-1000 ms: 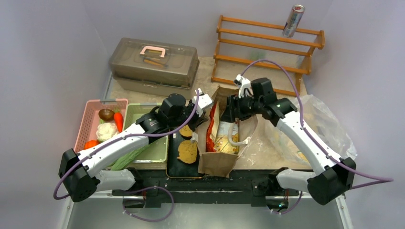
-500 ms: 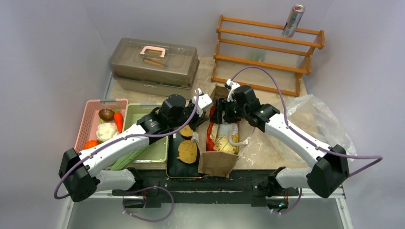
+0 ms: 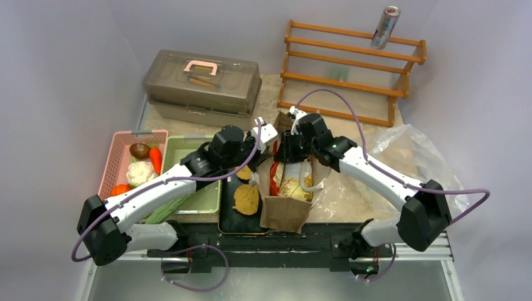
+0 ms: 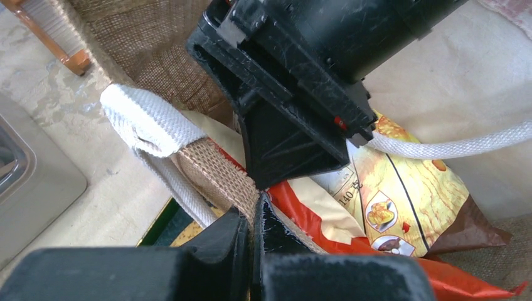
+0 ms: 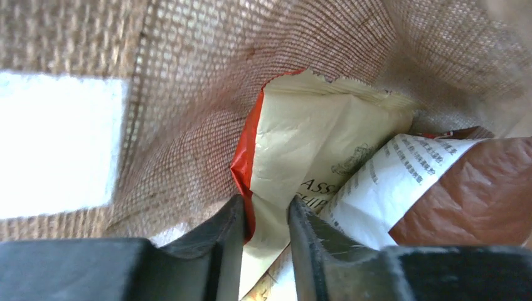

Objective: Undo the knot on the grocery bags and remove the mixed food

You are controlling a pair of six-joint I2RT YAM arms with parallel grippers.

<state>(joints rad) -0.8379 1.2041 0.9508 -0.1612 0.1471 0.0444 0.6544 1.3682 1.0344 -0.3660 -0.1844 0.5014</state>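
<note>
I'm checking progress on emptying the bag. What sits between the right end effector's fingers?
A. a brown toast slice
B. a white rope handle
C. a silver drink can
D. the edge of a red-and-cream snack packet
D: the right wrist view shows the edge of the red-and-cream snack packet between the fingers of the right end effector, inside the brown woven bag.

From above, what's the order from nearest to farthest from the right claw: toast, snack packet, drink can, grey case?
1. snack packet, at the right claw, inside the woven bag
2. toast, just left of the bag
3. grey case, back left
4. drink can, back right, atop the rack
</note>
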